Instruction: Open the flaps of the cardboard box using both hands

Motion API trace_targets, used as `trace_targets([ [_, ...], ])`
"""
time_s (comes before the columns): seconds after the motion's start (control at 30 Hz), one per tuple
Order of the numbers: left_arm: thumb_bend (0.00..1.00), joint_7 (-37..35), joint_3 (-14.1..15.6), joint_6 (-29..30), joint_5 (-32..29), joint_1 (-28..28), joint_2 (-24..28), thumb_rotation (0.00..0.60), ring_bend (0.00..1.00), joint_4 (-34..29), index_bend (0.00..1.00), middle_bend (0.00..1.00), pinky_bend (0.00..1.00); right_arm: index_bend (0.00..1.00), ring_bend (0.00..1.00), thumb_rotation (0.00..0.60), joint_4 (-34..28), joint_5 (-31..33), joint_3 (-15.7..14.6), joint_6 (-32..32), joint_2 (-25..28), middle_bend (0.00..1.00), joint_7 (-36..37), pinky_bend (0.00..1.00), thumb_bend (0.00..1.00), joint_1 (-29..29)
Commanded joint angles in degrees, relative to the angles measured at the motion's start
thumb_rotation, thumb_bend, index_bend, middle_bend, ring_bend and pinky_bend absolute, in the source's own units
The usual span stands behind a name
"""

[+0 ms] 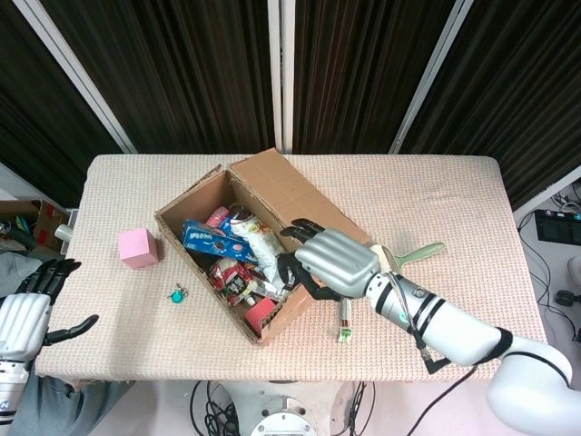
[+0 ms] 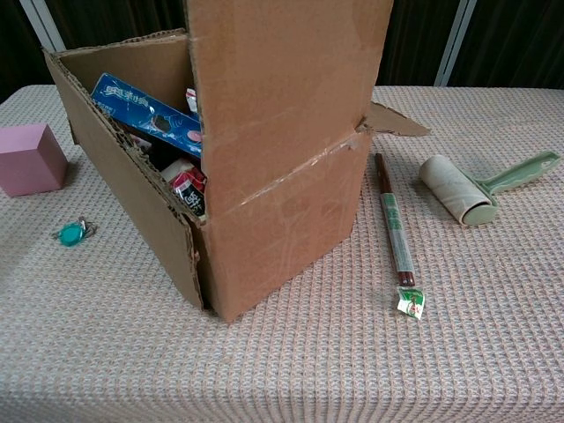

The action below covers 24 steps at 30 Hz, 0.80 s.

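While its dark fingers (image 1: 292,266) hook the upright near flap (image 2: 286,84), the right hand (image 1: 334,262) grasps it over the cardboard box (image 1: 238,245) at table (image 1: 436,200) centre. Left hand (image 1: 25,313) hangs released, off the table's left edge.

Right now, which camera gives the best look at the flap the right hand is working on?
The chest view: the flap stands upright, broad face toward the camera, its crease visible. The head view looks down on it nearly edge-on, with the right hand covering only its right end, though that view shows the hand at its top edge.
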Motion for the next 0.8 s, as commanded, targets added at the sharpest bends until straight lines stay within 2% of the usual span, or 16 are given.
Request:
trace_targets([
  [0.03,0.00,4.3,-0.9,-2.4,-1.0,-1.8,0.9,0.023,0.10,-2.8,0.15,0.14,0.20,0.50,0.09,0.600,-1.7,-3.8,3.1,-7.3,4.8,0.57,7.2,0.00,0.83,-3.3],
  [0.07,0.00,4.4,-0.9,-1.9,-2.0,-1.1,1.9,0.022,0.10,-4.1,0.15,0.14,0.20,0.51,0.10,0.600,-1.7,-4.4,3.8,-8.8,5.6,0.58,8.6,0.00,0.83,-3.8],
  [0.13,0.00,2.7,0.4,-0.7,-0.5,0.1,1.6,0.021,0.10,-3.1,0.15,0.14,0.20,0.51,0.11,0.600,-1.6,-6.1,5.4,-12.1,7.0,0.60,11.3,0.00,0.83,-5.0],
  [0.23,0.00,1.6,0.5,0.1,0.6,0.3,0.4,0.021,0.10,-1.8,0.15,0.14,0.20,0.51,0.13,0.600,-1.5,-8.8,7.5,-13.3,8.2,0.60,13.8,0.00,0.83,-7.5],
  [0.33,0.00,1.1,0.4,0.1,0.7,0.3,0.1,0.022,0.10,-1.5,0.15,0.14,0.20,0.50,0.13,0.600,-1.5,-12.2,8.6,-10.4,8.5,0.60,14.6,0.00,0.83,-10.7],
  [0.4,0.00,0.9,0.4,0.1,0.7,0.2,0.0,0.022,0.10,-1.3,0.15,0.14,0.20,0.46,0.13,0.600,-1.6,-15.6,8.1,-5.4,8.2,0.53,13.9,0.00,0.82,-14.3],
  [0.47,0.00,0.8,0.4,0.2,0.7,0.3,-0.2,0.021,0.10,-1.2,0.15,0.14,0.20,0.40,0.08,0.600,-1.5,-19.8,5.9,0.2,8.4,0.40,11.1,0.00,0.83,-18.5],
  [0.5,0.00,0.7,0.4,0.2,0.7,0.3,-0.2,0.020,0.10,-1.0,0.15,0.14,0.20,0.33,0.05,0.600,-1.4,-21.5,4.4,2.3,8.8,0.31,8.8,0.00,0.85,-20.5],
  [0.53,0.00,0.6,0.4,0.3,0.6,0.3,-0.3,0.020,0.10,-0.8,0.15,0.14,0.20,0.20,0.01,0.600,-1.2,-23.6,2.1,5.4,9.3,0.20,4.8,0.00,0.87,-23.3],
  [0.6,0.00,0.6,0.4,0.3,0.6,0.4,-0.4,0.021,0.10,-0.5,0.15,0.14,0.20,0.05,0.00,0.600,-0.8,-25.7,-2.0,12.6,8.3,0.07,-3.4,0.00,0.87,-28.4],
  [0.63,0.00,0.5,0.4,0.5,0.5,0.5,-0.5,0.021,0.10,-0.1,0.15,0.14,0.20,0.00,0.00,0.600,0.1,-27.4,-4.9,20.1,5.1,0.02,-10.0,0.00,0.83,-32.4],
  [0.67,0.00,0.5,0.3,0.6,0.6,0.5,-0.7,0.022,0.10,0.2,0.15,0.14,0.20,0.00,0.00,0.600,1.3,-29.0,-7.2,26.1,1.6,0.00,-15.1,0.00,0.79,-35.6],
  [0.7,0.00,0.6,0.3,0.7,0.6,0.5,-0.9,0.021,0.10,0.4,0.15,0.14,0.20,0.00,0.00,0.600,2.9,-30.4,-9.6,31.6,-2.2,0.00,-20.0,0.00,0.67,-38.8],
  [0.73,0.00,0.8,0.2,0.9,0.9,0.5,-1.1,0.018,0.10,0.8,0.14,0.14,0.20,0.00,0.00,0.600,5.1,-31.5,-12.7,37.5,-7.1,0.00,-25.2,0.00,0.60,-42.7],
  [0.77,0.00,1.1,0.2,1.1,1.1,0.5,-1.3,0.017,0.10,1.2,0.14,0.14,0.20,0.00,0.00,0.600,6.8,-31.8,-14.8,40.8,-10.3,0.00,-27.6,0.00,0.51,-45.2],
  [0.8,0.00,1.5,0.1,1.2,1.2,0.5,-1.4,0.021,0.10,1.6,0.13,0.14,0.20,0.00,0.00,0.600,8.4,-31.6,-16.6,43.3,-13.0,0.00,-28.8,0.00,0.46,-47.4],
])
